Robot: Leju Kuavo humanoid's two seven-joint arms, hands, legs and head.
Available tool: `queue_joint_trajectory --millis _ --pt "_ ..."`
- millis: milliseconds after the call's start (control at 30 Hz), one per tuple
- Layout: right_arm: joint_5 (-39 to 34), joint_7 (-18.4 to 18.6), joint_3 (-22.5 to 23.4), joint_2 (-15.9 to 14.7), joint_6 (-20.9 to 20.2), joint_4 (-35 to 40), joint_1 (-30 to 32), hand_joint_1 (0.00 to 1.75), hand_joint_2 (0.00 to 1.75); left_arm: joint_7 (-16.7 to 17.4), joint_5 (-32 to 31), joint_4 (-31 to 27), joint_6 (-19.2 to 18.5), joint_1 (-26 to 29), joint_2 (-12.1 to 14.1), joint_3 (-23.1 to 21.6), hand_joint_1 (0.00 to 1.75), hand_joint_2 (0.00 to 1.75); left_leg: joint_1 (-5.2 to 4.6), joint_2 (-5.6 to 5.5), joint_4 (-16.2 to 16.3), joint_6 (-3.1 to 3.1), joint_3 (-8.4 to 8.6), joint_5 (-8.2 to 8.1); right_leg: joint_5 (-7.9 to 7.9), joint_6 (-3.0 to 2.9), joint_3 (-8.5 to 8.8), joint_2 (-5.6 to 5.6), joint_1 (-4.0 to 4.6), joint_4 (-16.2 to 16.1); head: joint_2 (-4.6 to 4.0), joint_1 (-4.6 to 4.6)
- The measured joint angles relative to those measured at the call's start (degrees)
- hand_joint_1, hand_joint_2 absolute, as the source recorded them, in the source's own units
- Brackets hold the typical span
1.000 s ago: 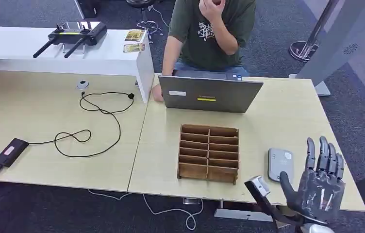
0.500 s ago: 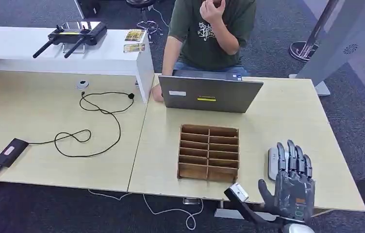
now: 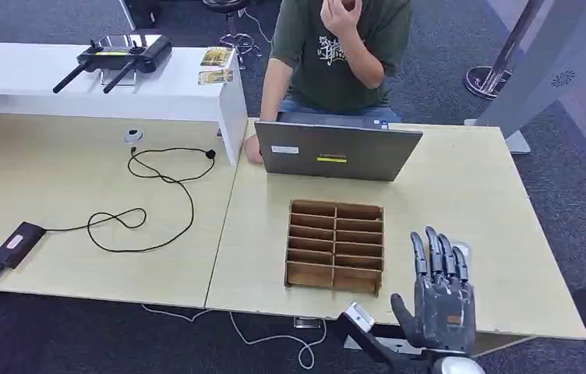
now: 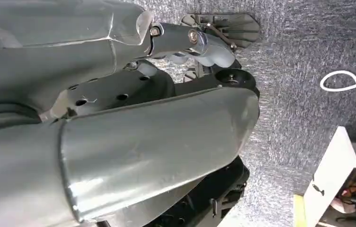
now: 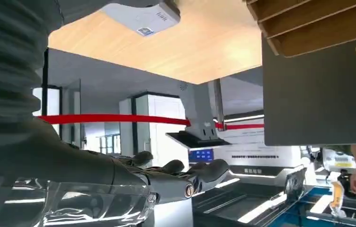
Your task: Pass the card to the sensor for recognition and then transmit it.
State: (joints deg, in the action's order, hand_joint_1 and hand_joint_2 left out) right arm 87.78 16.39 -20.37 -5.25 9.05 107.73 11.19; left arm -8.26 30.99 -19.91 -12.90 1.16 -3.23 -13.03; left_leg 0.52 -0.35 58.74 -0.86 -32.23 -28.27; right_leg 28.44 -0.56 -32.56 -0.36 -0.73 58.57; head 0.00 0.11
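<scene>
While the right hand (image 3: 439,300) hovers empty at the desk's (image 3: 461,183) near edge, fingers (image 3: 435,253) straight and apart, it partly covers the grey sensor (image 5: 143,14) lying flat just right of the wooden slotted organizer (image 3: 336,245). No card can be made out; whether the organizer holds any cannot be told. Left hand's finger state: cannot tell. A person (image 3: 337,47) sits behind an open laptop (image 3: 335,153), presumably placed to receive the card.

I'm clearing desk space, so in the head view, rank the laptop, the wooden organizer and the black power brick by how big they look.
1. Laptop, largest.
2. Organizer, nearly as big and nearer the camera, so unsure.
3. Power brick, plainly smallest.
</scene>
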Motion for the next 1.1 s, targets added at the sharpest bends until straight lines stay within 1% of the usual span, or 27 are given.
queue_joint_trajectory --millis 300,533,667,967,1100 --pt "-1.60 -1.33 -2.01 1.40 -2.69 -2.12 -2.16 0.00 1.75 1.03 -1.14 -0.96 0.00 -0.12 0.00 0.00 0.00 0.00 0.00 0.00 0.00 0.00 0.01 0.00 0.00 0.00 0.00 0.01 0.00 0.00 0.00 -0.02" --pt "-2.80 -1.35 -2.07 2.38 -3.28 -4.54 -3.81 0.00 1.75 1.62 -1.75 -1.18 0.00 -0.26 0.00 0.00 0.00 0.00 0.00 0.00 0.00 0.00 0.00 0.00 0.00 0.00 0.00 0.00 0.00 0.00 0.00 0.00" --pt "-3.56 -1.40 -2.07 2.99 -3.89 -7.25 -5.17 0.00 1.75 1.81 -2.05 -1.20 0.00 -0.36 0.00 0.00 0.00 0.00 0.00 0.01 0.00 0.00 0.00 0.00 0.00 0.00 0.00 0.01 0.00 0.00 0.00 0.00" --pt "-4.94 0.02 -2.03 4.63 -4.96 -12.48 -7.59 0.00 1.75 2.73 -2.97 -1.29 0.00 -0.46 0.31 -0.02 0.00 0.00 0.00 0.00 0.00 -0.01 0.01 0.01 0.00 0.00 0.00 0.01 0.00 0.01 0.00 0.00" --pt "-7.08 0.05 -1.99 4.72 -4.96 -14.73 -8.55 0.00 1.75 2.91 -3.43 -1.29 0.00 -0.70 0.35 0.00 0.00 0.00 0.00 0.01 0.00 -0.01 0.01 0.01 0.00 0.00 0.00 0.01 0.00 0.01 0.00 0.00"
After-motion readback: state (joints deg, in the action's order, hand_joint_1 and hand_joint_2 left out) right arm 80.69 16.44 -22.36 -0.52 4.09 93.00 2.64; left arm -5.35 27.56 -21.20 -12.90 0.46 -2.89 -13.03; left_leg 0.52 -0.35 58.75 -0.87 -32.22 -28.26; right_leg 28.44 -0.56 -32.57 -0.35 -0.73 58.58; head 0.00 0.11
